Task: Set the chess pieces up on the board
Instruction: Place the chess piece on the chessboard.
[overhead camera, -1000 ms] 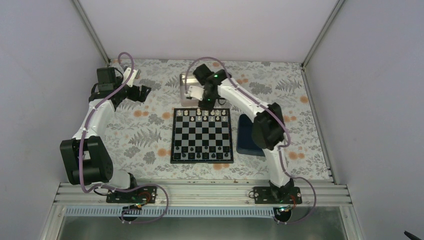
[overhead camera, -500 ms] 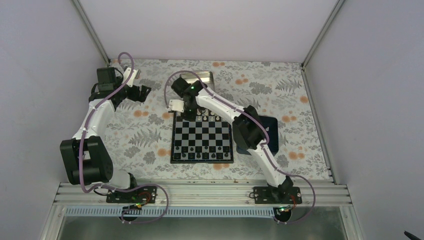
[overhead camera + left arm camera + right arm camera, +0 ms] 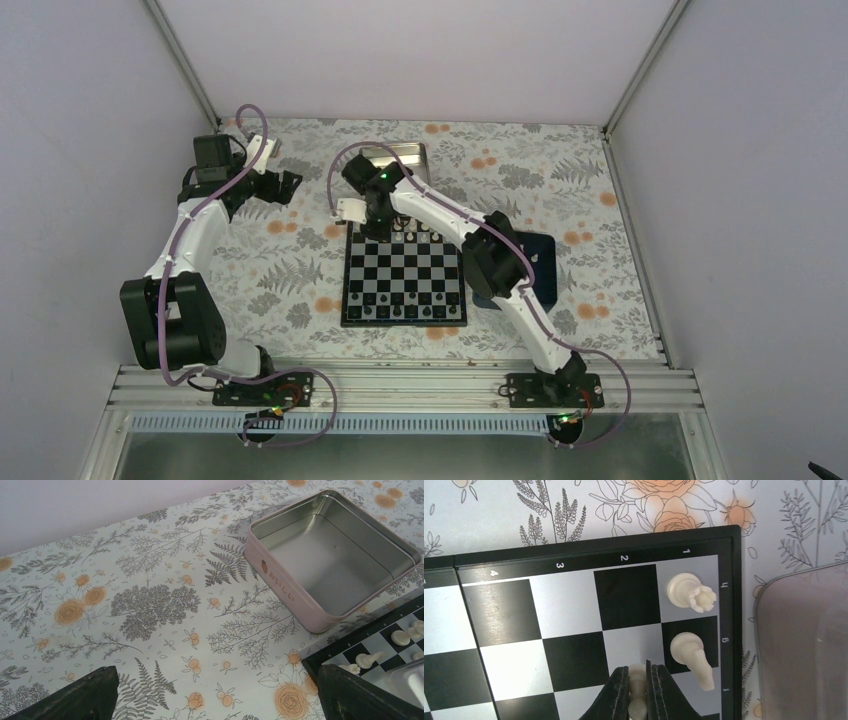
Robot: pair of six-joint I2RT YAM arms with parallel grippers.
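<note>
The chequered board (image 3: pixel 404 275) lies mid-table. White chess pieces (image 3: pixel 420 232) stand along its far rows. My right gripper (image 3: pixel 374 226) hangs over the board's far left corner. In the right wrist view it (image 3: pixel 638 669) is shut on a small white pawn (image 3: pixel 637 680) above a light square of the board (image 3: pixel 569 610). A white rook (image 3: pixel 690 592) and another white piece (image 3: pixel 693 655) stand just to its right, by the board's edge. My left gripper (image 3: pixel 288 186) is open and empty over the cloth, left of the board. Its dark fingers (image 3: pixel 75 695) are wide apart.
An empty pink-sided metal tin (image 3: pixel 330 555) stands beyond the board's far left corner (image 3: pixel 325 657), and it also shows from above (image 3: pixel 395 155). A dark blue tray (image 3: pixel 500 285) lies right of the board, partly under my right arm. Small dark pieces (image 3: pixel 404 312) fill the board's near rows.
My right arm has swung left from the middle of the board's far edge to its far left corner and has come lower. The left arm has not moved.
</note>
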